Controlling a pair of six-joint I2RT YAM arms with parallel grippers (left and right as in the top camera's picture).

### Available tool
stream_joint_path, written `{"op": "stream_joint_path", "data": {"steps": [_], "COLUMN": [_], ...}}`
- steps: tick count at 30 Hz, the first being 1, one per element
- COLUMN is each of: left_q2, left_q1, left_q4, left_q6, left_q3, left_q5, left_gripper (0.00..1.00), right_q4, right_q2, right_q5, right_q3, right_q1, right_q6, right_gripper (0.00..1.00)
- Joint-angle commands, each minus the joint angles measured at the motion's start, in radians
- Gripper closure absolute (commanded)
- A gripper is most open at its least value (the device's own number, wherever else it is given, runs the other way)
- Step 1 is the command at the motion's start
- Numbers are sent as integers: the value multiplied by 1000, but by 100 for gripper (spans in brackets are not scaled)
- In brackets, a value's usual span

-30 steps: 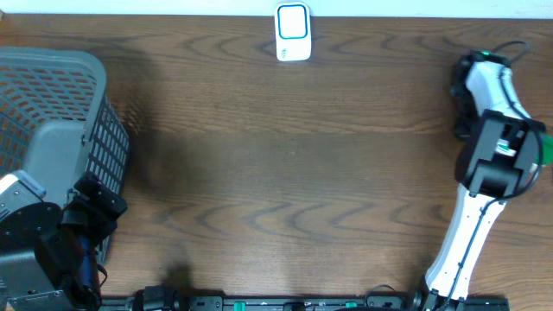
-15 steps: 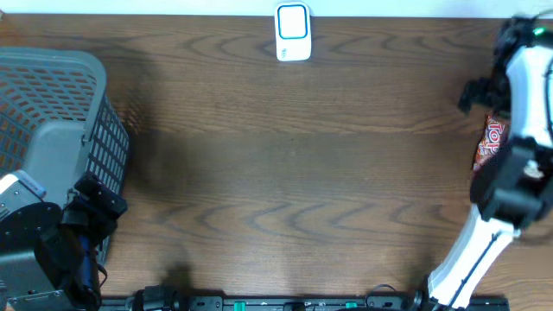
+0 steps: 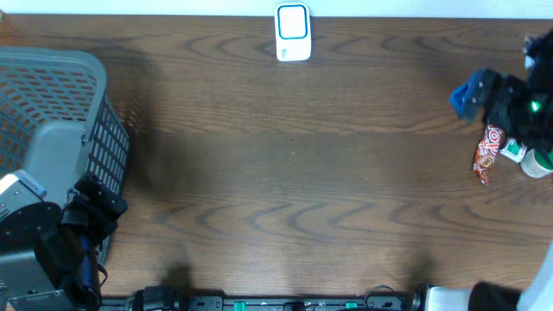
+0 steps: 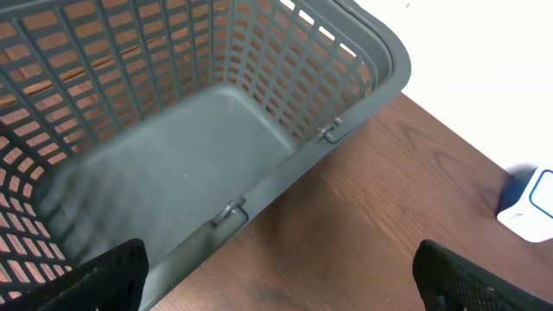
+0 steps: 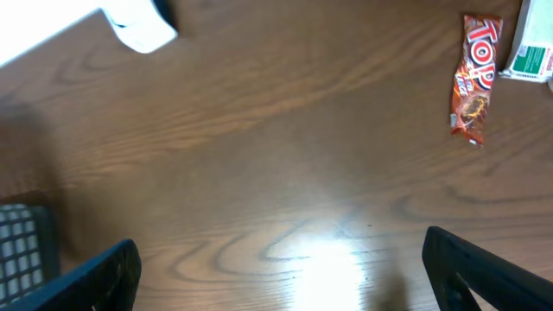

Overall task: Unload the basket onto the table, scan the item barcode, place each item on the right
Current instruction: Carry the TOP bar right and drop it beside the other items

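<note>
Grabbing the snack bar looks the risky bit: flat, slick wrapper on the table, so a grip may skid off or crumple it, and the green-white box just beside it could get nudged. Bar lies ahead of the right gripper, off to one side, not between the jaws. Those jaws: spread wide, empty, touching nothing. Same for the left gripper, over the basket.

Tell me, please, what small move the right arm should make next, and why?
Probably shift the right arm over the red snack packet and lower: its jaws stand open and empty, and the packet lies flat on the table, off-centre in the wrist view, far from the scanner.
</note>
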State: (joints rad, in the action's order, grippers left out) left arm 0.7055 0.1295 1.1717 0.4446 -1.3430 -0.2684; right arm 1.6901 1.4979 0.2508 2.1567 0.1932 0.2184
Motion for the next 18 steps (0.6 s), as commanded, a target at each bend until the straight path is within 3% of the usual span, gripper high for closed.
{"op": "stream_joint_path", "data": {"steps": [1,6,13,18], "left_q2": [-2,-2,-2,-2], "left_q1": [5,5,5,5], "left_q4": [2,2,2,2], "left_q6": [-5,-5,-5,-5], "left_q3": [-2,-2,-2,-2], "left_q5": [-14,-14,-14,-14], "left_gripper": [2,2,2,2], "right_q4": [8,8,-77,-281], "right_q2": [-85,-212,-350,-476], "right_q5": [31,34,35,55], "right_q3": [-6,-6,-9,-127], "right_q1": [0,-1,0,0], "right_q6": [-37,-151,-470,-504], "right_gripper": [1,1,1,1]}}
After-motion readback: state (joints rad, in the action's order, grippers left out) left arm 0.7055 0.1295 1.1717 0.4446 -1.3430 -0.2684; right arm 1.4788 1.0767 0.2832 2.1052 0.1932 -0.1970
